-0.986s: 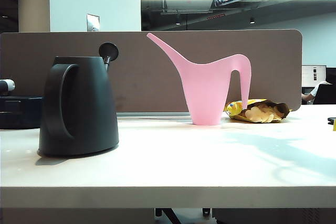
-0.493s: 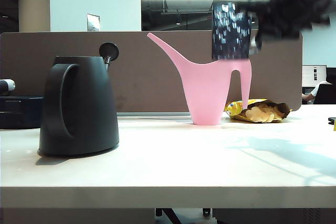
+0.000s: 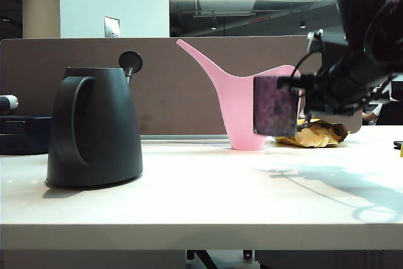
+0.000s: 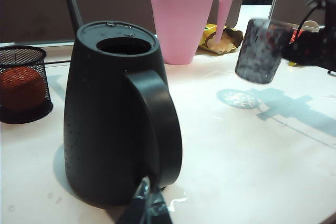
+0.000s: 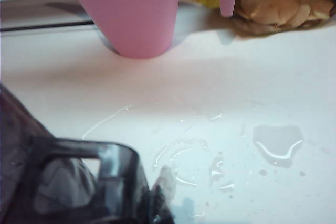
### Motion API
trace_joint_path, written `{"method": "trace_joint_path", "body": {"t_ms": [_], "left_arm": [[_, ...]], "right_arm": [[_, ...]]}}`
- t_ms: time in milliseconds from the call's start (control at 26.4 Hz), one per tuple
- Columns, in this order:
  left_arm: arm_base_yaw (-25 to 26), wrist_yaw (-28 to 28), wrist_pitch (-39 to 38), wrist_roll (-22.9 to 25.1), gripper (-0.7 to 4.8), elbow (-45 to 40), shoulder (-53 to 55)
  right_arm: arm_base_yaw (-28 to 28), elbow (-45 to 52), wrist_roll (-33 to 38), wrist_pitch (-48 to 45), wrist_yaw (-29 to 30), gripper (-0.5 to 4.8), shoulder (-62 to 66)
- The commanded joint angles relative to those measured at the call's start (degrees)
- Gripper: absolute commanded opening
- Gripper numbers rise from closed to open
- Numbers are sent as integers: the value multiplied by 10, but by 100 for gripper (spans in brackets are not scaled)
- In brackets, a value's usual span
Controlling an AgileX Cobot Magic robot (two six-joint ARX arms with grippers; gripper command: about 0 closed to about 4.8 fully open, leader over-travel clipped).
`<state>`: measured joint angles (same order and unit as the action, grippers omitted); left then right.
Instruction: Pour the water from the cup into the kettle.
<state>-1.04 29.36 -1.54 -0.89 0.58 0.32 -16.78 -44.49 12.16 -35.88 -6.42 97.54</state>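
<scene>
On a pale table (image 3: 201, 200), the dark kettle (image 3: 94, 127) stands upright at the left with its top opening uncovered, a wide stretch of bare tabletop separating it from the cup. The pour looks to be over: the cup (image 3: 275, 106) hangs upright in mid-air on the right, clear of the table, in front of a pink watering can (image 3: 245, 102), and well apart from the kettle. What remains, by the look of it, is setting the cup down on the table.

The right gripper (image 3: 301, 92) is clamped on the cup's right side, its arm reaching in from the right edge. The left gripper (image 4: 148, 209) sits low just behind the kettle's loop handle; it is closed.

Room to travel looks generous between cup and kettle. The watering can's long spout, a snack bag (image 3: 318, 133) behind the cup and a mesh pen holder (image 4: 23, 82) beside the kettle mark the edges. Small puddles (image 5: 275, 142) glisten on the table beneath the cup; whether the cup holds water cannot be told through its dimpled glass.
</scene>
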Motion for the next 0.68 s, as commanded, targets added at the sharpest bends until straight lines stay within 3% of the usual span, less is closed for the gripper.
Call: {"method": "trace_joint_path", "body": {"t_ms": [38, 683], "left_arm": [[0, 0, 3, 2, -5, 2, 0], [0, 0, 3, 2, -5, 2, 0]], "right_arm": [[0, -2, 3, -64, 2, -6, 37], [0, -3, 2, -81, 1, -6, 101]]}}
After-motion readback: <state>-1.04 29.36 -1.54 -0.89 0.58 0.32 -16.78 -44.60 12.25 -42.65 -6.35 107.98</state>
